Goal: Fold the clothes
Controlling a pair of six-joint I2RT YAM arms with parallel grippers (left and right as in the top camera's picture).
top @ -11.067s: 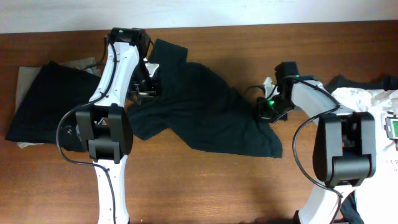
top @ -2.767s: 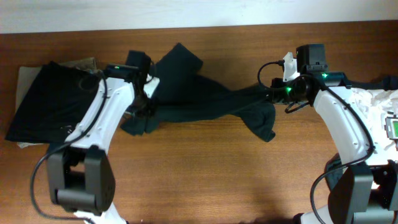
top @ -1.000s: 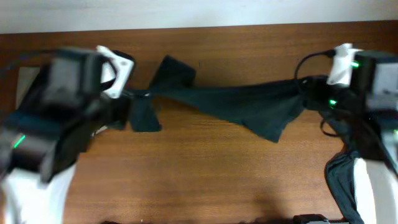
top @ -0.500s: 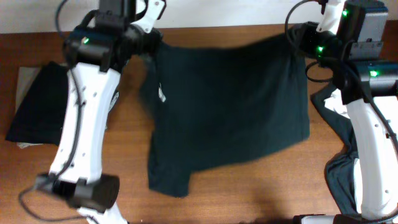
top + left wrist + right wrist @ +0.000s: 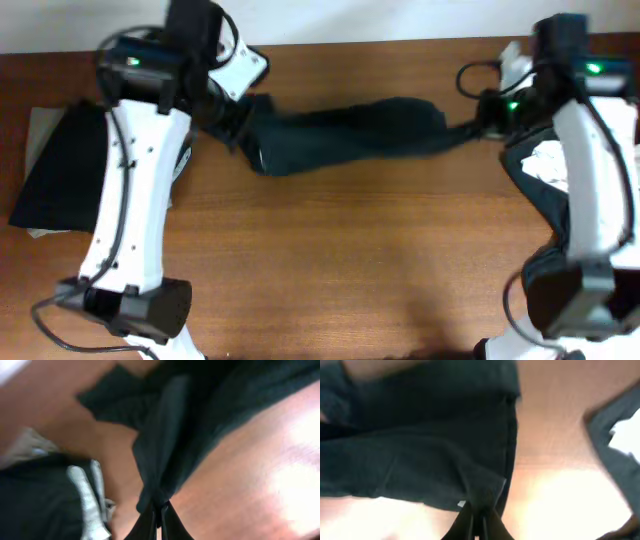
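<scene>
shirt [image 5: 350, 135], black, is stretched in a bunched band between both grippers, along the far edge of the table [image 5: 350, 260]; whether it rests on the wood i cannot tell. left gripper [image 5: 158, 512] has its fingers pinched tight on a gathered fold near the far left corner. right gripper [image 5: 477, 515] is clamped on the hem toward the far right. folded black garment [image 5: 60, 175] lies at the left edge on a beige one [image 5: 38, 122]. heap of white and dark clothes [image 5: 545, 165] sits at the right edge.
</scene>
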